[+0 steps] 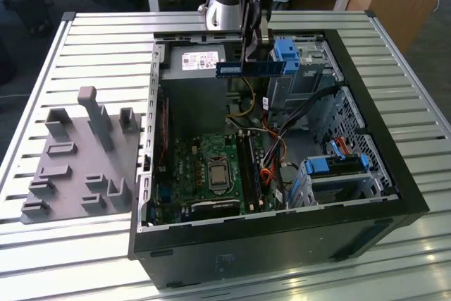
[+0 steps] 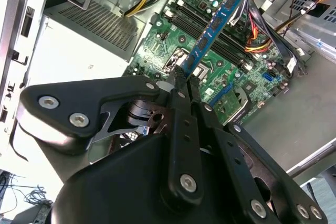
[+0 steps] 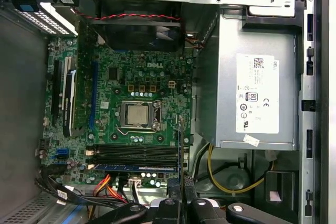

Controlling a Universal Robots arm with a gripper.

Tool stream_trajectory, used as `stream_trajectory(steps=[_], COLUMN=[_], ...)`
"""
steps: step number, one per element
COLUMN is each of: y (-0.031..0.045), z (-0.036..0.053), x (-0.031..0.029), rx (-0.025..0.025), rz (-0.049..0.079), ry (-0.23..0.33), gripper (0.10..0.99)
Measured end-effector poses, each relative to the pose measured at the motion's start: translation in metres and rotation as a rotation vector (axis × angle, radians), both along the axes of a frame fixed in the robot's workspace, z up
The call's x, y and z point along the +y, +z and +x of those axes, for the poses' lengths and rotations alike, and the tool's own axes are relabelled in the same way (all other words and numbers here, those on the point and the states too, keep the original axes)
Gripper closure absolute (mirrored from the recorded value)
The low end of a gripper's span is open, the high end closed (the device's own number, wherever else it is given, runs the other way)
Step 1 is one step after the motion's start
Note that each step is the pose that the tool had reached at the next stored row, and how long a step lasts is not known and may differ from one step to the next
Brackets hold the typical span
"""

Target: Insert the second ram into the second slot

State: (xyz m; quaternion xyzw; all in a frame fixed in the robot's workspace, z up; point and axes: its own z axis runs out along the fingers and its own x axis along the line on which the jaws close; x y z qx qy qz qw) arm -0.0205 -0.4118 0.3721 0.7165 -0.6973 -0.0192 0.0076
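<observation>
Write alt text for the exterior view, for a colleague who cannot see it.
The gripper holds the second ram, a blue stick, level in the air above the open computer case. The green motherboard lies on the case floor; a grey fixture block sits outside the case at the exterior view's left.

power supply label [image 3: 257,94]: large white sticker, dark print plus a column of round marks, on the flat grey face of the power supply [image 3: 215,77]; a white patch in the exterior view
small sticker [image 3: 251,140]: tilted white strip with fine dark print, on the same face, near the large label
board lettering [image 3: 153,65]: white printed word on the green motherboard [image 3: 110,93], between the processor socket [image 3: 137,115] and the fan [image 3: 136,30]
second ram [image 2: 215,27]: print on the blue stick too small to tell
</observation>
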Motion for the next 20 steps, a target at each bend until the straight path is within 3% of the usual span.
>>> stream_trajectory(steps=[20], y=[0.0000], z=[0.0000], x=[-0.0103], rx=[0.0000], rz=[0.000], ry=[0.000], gripper=[0.949])
